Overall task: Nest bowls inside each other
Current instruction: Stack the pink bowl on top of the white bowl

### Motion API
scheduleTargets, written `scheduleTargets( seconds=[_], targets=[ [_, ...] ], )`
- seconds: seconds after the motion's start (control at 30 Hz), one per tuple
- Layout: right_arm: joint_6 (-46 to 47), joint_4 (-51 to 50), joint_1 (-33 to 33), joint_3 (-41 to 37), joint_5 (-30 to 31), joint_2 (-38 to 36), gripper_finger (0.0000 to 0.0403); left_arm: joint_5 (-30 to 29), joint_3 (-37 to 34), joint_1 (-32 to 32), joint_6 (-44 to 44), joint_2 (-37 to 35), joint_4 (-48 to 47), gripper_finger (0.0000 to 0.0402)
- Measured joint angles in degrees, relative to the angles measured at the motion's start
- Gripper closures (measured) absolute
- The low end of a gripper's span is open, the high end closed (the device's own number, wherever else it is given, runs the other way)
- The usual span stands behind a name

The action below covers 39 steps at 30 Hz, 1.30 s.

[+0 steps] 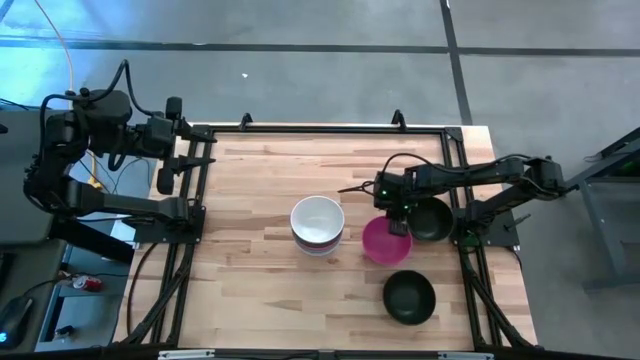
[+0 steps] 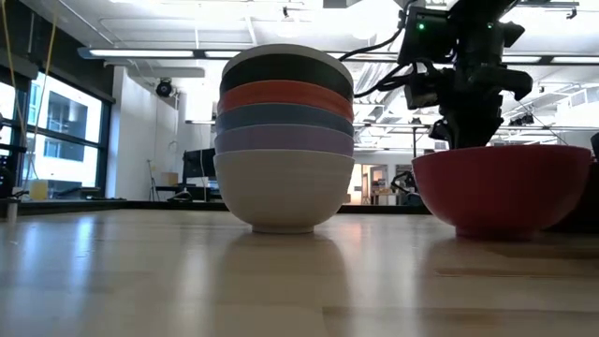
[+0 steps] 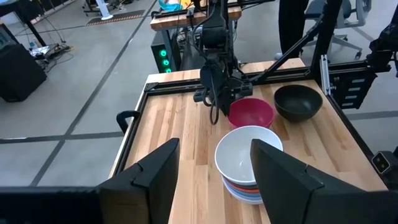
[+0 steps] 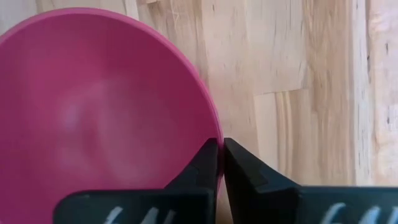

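A: From above, what sits on the wooden table (image 1: 260, 250)?

B: A stack of nested bowls (image 1: 318, 226) near the table's middle, its top bowl white inside. Just beside it toward the right edge is the magenta bowl (image 1: 383, 242). One black bowl (image 1: 432, 220) lies close to the right edge, another black bowl (image 1: 409, 297) nearer the front right corner.

A: And the arms?

B: The right gripper (image 1: 397, 226) is over the magenta bowl's rim, on the side facing the right edge. The left gripper (image 1: 190, 158) waits high over the table's left edge.

A: At table height?

B: The stack (image 2: 284, 139) shows cream at the bottom, then lavender, blue, red and black layers. The magenta bowl (image 2: 502, 190) stands apart from it on the table (image 2: 187, 281), with the right arm coming down behind its rim.

A: The left wrist camera?

B: Its own fingers (image 3: 155, 177) stand wide apart with nothing between them. Past them: the stack (image 3: 247, 163), the magenta bowl (image 3: 250, 113) with the right gripper (image 3: 217, 102) at its rim, and a black bowl (image 3: 298, 102) close to the table's right edge.

A: The right wrist camera?

B: The right gripper (image 4: 221, 165) is pinched narrow on the magenta bowl (image 4: 99, 106), one finger inside the rim, one outside, over the planks (image 4: 292, 74).
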Motion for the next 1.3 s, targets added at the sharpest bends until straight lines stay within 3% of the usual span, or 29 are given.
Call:
scheduleTargets(
  seconds=[0.43, 0.8, 1.0, 1.13, 1.3],
  targets=[
    [-1.5, -4.0, -4.6, 4.3, -1.3, 0.0, 0.0402, 0.0, 0.0, 0.0, 0.2, 0.0, -0.9, 0.0216],
    [-4.2, -15.3, -7.1, 21.9, -1.2, 0.1, 0.0402, 0.0, 0.0, 0.0, 0.9, 0.0, -3.2, 0.0216],
    [-4.1, -24.1, -7.4, 34.3, -0.8, 4.6, 0.0403, -0.1, 0.0, 0.0, 1.6, -0.1, -3.7, 0.0216],
    [-4.7, -30.6, -7.4, 43.8, -0.8, 10.9, 0.0403, -6.1, 0.0, 0.0, 1.4, 0.3, -5.9, 0.0216],
    [-7.8, -37.2, -7.4, 55.4, -0.8, 18.6, 0.0403, -23.2, 0.0, 0.0, -0.8, 2.0, -12.3, 0.0216]
  ],
)
